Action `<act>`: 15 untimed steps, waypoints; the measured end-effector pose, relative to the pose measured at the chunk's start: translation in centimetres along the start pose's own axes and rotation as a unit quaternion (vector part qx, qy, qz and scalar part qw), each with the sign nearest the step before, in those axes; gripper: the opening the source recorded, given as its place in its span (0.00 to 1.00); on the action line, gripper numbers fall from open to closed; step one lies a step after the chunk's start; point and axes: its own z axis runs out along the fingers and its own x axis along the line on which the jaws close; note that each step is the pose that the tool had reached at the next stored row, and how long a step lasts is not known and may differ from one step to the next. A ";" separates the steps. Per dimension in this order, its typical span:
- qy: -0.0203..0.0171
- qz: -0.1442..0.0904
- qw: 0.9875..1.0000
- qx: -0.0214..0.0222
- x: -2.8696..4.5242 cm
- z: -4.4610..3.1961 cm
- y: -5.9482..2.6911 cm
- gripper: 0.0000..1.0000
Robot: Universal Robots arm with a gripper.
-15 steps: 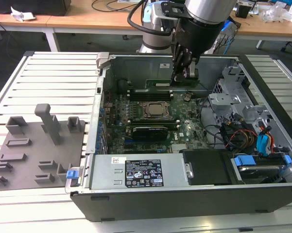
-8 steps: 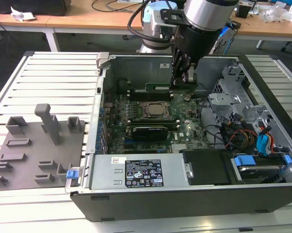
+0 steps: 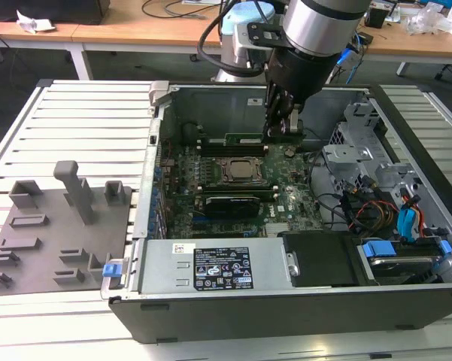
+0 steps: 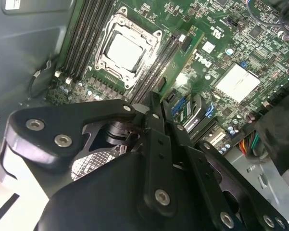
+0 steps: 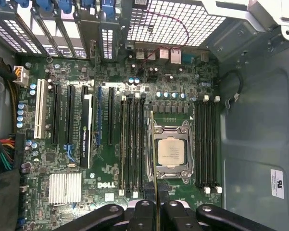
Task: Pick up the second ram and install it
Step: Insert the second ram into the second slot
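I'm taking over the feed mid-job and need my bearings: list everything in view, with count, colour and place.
Computer case: one, dark grey, open on the slatted table.
Motherboard: one, green, on the case floor.
CPU socket: one, silver frame, mid-board between the two banks of memory slots.
Memory slots: two banks, black with white end clips, either side of the socket.
Second ram: one, green stick, upright on the far side of the socket in the exterior view, at the gripper's fingertips; seen edge-on between the fingers in the first wrist view.
Heatsink: one, silver, finned, board corner.
Grey fixture tray: one, the exterior view's left of the case.
Gripper: one, black, closed on the ram.
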 end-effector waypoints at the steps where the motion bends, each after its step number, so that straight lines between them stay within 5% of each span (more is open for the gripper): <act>1: 0.000 0.000 1.000 0.000 0.01 0.08 -0.01 0.14; 15: 0.000 0.000 1.000 0.000 -0.08 1.57 0.36 0.14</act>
